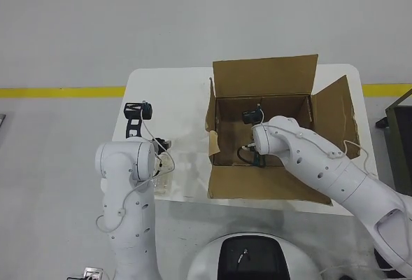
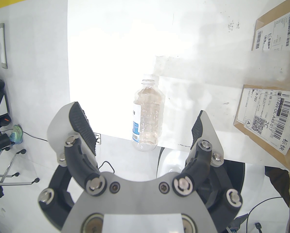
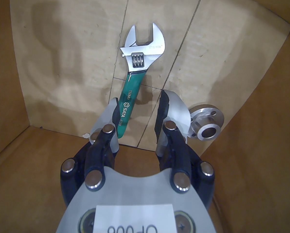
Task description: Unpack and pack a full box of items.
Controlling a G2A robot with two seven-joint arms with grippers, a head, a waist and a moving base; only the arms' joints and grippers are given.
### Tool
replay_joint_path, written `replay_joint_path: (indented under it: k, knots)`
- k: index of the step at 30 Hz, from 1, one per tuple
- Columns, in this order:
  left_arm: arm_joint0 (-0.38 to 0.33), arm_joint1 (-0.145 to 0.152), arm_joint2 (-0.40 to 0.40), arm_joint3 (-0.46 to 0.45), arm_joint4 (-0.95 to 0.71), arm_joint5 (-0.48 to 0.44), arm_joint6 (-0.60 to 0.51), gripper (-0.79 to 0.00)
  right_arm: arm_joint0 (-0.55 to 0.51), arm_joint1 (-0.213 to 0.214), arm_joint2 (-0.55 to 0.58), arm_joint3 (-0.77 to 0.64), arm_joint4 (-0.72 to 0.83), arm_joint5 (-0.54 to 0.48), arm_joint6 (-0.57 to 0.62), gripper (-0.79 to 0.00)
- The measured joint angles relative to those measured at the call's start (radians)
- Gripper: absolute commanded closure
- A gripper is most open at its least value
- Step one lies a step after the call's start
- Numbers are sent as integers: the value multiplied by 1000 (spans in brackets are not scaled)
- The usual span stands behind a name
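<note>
Right tool (image 3: 140, 98), spread open in the box (image 1: 261, 73) at the desk's (image 1: 171, 91) 3 o'clock, is set over the wrench (image 3: 140, 49) handle; unpacking is judged underway, closure needed next.

Your box (image 3: 62, 37) is matt brown cardboard, its floor scuffed and creased, with white paper labels (image 2: 266, 122) outside. The wrench (image 3: 137, 73) has a bright polished metal head and a glossy green plastic-coated handle; the flange (image 3: 205, 123) is shiny machined metal. The bottle (image 2: 147, 117) is clear ribbed plastic. Your desk (image 2: 135, 25) looks smooth and white. The left claw (image 2: 138, 115) is pale matt metal with black ridged pads (image 2: 83, 124).
</note>
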Motion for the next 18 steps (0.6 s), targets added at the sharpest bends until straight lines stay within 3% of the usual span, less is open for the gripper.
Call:
replay_joint_path:
  k: [18]
  knots:
    - [0, 0, 0, 0, 0, 0, 0, -785, -6, -32, 26, 31, -15, -19, -1, -360]
